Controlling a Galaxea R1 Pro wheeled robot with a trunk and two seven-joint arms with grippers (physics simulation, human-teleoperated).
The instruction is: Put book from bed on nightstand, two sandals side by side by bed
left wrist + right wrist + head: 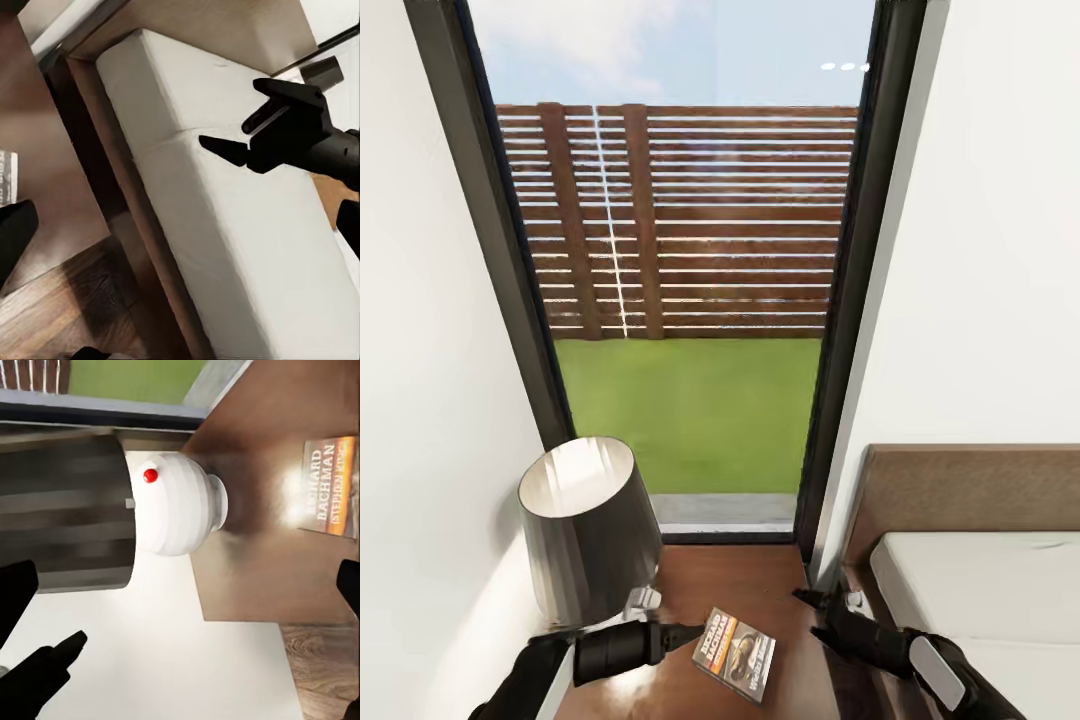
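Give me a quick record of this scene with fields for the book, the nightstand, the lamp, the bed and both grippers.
book: lying flat on the nightstand, cover up
nightstand: dark wood top, between wall and bed
lamp: stands on the nightstand, dark shade, white base
bed: mattress bare where visible
left gripper: open, tip beside the book
right gripper: open, holding nothing, over the nightstand's bed-side edge

walls point(1000, 250) white | window point(690, 300) dark-framed, daylight | fence point(690, 220), lawn point(690, 410) outside

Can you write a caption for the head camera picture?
Book lies on the nightstand beside the lamp.
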